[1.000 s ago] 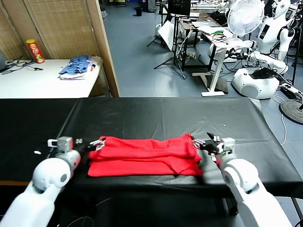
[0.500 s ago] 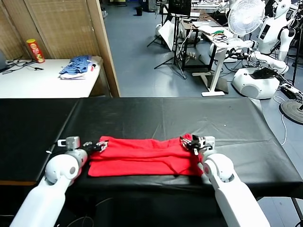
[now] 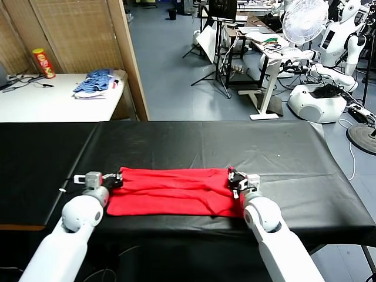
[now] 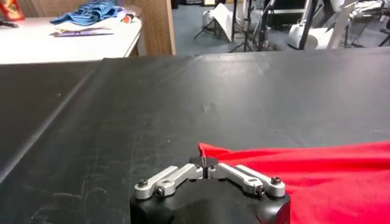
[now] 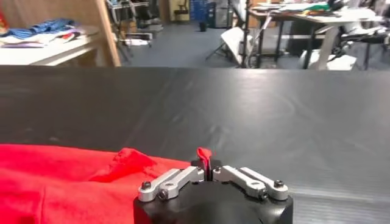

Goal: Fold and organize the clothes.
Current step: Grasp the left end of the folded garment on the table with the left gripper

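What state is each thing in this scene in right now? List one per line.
Bright red cotton T-shirt: folded into a long band, flat on the black table.
Left gripper: shut on the shirt's left end.
Right gripper: shut on the shirt's right end.
Blue striped clothes pile: heaped on the white side table.

The red T-shirt [image 3: 173, 191] is soft matt cloth. Under both pincers, the surface [image 3: 235, 144] wears a black, faintly glossy, creased cover
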Robot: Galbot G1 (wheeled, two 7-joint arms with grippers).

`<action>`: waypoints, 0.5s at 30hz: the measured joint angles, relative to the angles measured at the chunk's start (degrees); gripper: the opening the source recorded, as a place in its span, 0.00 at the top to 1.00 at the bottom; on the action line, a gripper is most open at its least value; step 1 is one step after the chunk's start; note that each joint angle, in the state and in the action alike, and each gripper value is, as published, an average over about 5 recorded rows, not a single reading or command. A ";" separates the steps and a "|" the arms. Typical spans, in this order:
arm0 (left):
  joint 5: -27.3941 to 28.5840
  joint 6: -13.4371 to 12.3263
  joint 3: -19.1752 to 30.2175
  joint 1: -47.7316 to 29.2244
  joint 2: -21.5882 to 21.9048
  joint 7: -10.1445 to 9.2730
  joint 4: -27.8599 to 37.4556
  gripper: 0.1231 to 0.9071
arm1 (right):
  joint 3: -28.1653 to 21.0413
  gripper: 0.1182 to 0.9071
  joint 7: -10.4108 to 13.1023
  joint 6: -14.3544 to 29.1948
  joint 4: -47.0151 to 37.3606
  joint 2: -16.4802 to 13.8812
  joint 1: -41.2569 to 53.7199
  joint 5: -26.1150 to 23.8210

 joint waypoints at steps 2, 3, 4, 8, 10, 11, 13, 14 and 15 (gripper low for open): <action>-0.46 -0.07 -0.36 0.14 0.19 0.03 -0.19 0.73 | 0.49 0.50 -0.07 -0.13 1.23 -0.55 -0.74 0.13; -0.69 -0.08 -0.56 0.26 0.32 0.03 -0.34 0.64 | 0.74 0.43 -0.08 -0.17 1.89 -0.81 -1.13 0.19; -0.96 -0.08 -0.77 0.42 0.47 0.01 -0.53 0.58 | 0.97 0.37 -0.09 -0.21 2.58 -1.07 -1.55 0.25; -3.16 0.24 -1.87 1.35 1.19 -0.21 -1.77 0.31 | 2.08 0.17 -0.44 -0.33 5.67 -2.07 -3.63 0.46; -5.18 0.92 -2.59 1.97 1.48 -0.87 -2.69 0.20 | 2.73 0.15 -0.80 -0.37 7.32 -2.50 -4.84 0.47; -6.55 1.49 -3.01 2.34 1.56 -1.49 -3.27 0.18 | 3.02 0.14 -0.95 -0.38 8.10 -2.64 -5.44 0.46; -9.45 2.66 -3.94 3.13 1.55 -3.11 -4.53 0.15 | 3.47 0.14 -1.08 -0.39 9.46 -2.78 -6.52 0.46; -10.70 3.02 -4.44 3.59 1.47 -3.81 -5.23 0.14 | 3.66 0.14 -1.10 -0.39 10.07 -2.80 -7.02 0.46; -11.70 3.15 -4.94 4.05 1.36 -4.32 -5.91 0.14 | 3.84 0.14 -1.12 -0.40 10.61 -2.80 -7.47 0.46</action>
